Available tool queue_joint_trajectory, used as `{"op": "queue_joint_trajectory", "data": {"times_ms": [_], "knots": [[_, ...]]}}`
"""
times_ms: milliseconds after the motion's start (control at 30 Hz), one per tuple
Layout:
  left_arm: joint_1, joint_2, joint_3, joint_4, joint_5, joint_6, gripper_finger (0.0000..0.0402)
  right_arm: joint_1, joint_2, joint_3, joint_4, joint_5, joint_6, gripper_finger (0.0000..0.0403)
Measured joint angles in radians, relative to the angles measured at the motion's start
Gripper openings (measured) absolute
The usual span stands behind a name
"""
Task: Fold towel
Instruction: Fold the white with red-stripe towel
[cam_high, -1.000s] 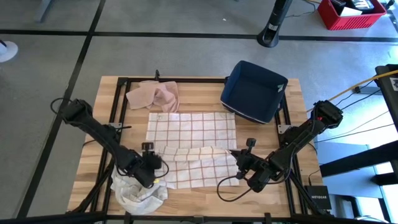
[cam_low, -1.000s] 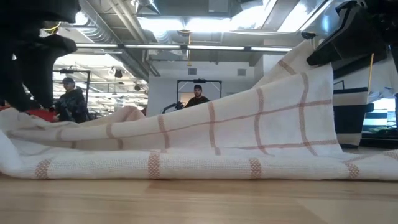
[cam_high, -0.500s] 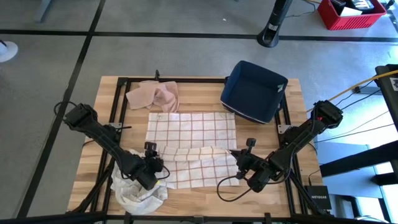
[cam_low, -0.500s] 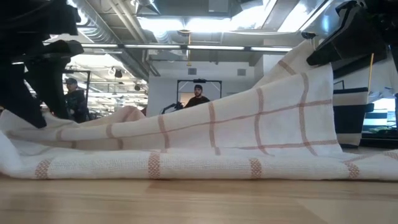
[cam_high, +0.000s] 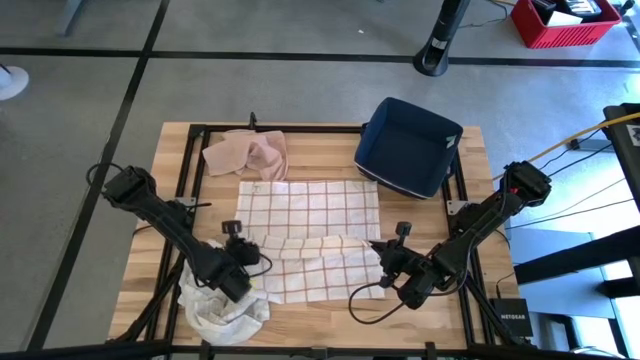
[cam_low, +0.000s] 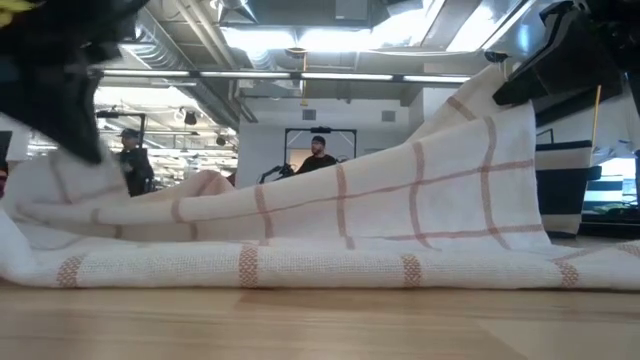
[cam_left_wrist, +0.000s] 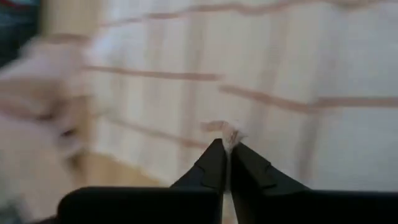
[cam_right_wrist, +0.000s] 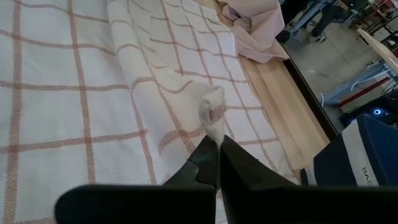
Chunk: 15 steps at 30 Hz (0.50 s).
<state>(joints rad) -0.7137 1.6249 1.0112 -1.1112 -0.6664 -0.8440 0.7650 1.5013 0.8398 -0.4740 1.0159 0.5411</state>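
Checked towel (cam_high: 310, 225) on the wooden table (cam_high: 170, 160) — corners clamped in left gripper (cam_high: 243, 262) and right gripper (cam_high: 383, 262) — concrete floor (cam_high: 300, 90) around.

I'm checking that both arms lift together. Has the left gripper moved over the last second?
Yes. In the high view the left gripper, shut on the checked towel, has shifted toward the pink cloth, away from the crumpled white towel.
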Motion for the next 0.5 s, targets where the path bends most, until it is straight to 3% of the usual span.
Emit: {"op": "queue_joint_trajectory", "data": {"times_ms": [133, 267, 500], "knots": [[-0.019, -0.002, 0.065, -0.252, -0.147, -0.181, 0.0015, -0.012, 0.0, 0.0, -0.002, 0.043, 0.0, 0.0007], [-0.018, -0.002, 0.081, -0.462, -0.227, -0.371, 0.0004, -0.066, 0.0, 0.0, -0.031, 0.046, 0.003, 0.0007], [0.025, -0.024, 0.006, -0.461, -0.296, -0.461, 0.0004, -0.203, 0.0, 0.0, -0.123, -0.013, 0.006, 0.0007]]}}
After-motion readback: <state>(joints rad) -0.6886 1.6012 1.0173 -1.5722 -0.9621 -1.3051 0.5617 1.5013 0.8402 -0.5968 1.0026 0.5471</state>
